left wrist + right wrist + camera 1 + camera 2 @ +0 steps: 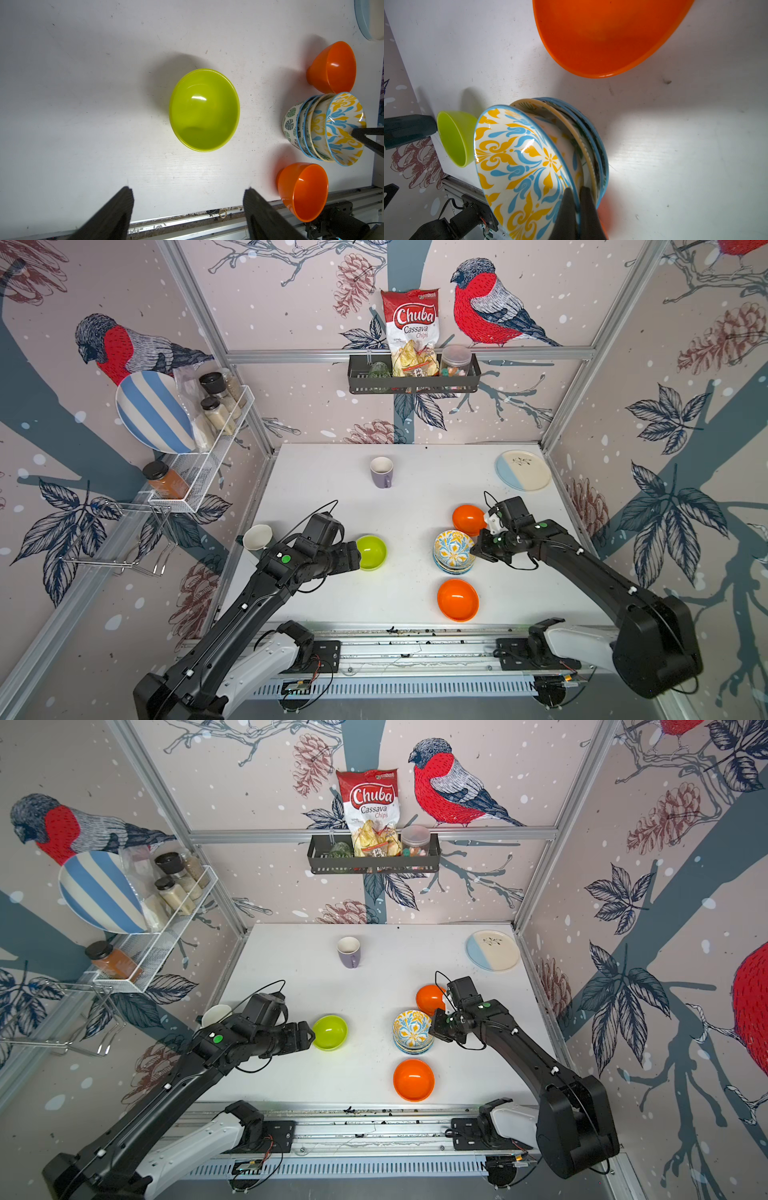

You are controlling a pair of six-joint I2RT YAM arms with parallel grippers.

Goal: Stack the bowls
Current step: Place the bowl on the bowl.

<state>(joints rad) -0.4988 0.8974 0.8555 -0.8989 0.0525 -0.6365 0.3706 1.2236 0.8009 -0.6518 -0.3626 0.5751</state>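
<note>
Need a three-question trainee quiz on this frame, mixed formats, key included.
1. True or false: the left hand grips the lime green bowl.
2. What is the right hand shut on? A) the purple mug B) the rim of the top floral bowl C) the cream-and-blue plate
3. Fill in: ___ orange bowls stand outside the stack.

Key: 1 false, its jaws are open, short of the bowl; 2 B; 3 two.

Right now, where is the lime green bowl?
In both top views the lime green bowl sits on the table left of centre, just ahead of the open left gripper, with the stack of patterned bowls apart to its right.
</note>
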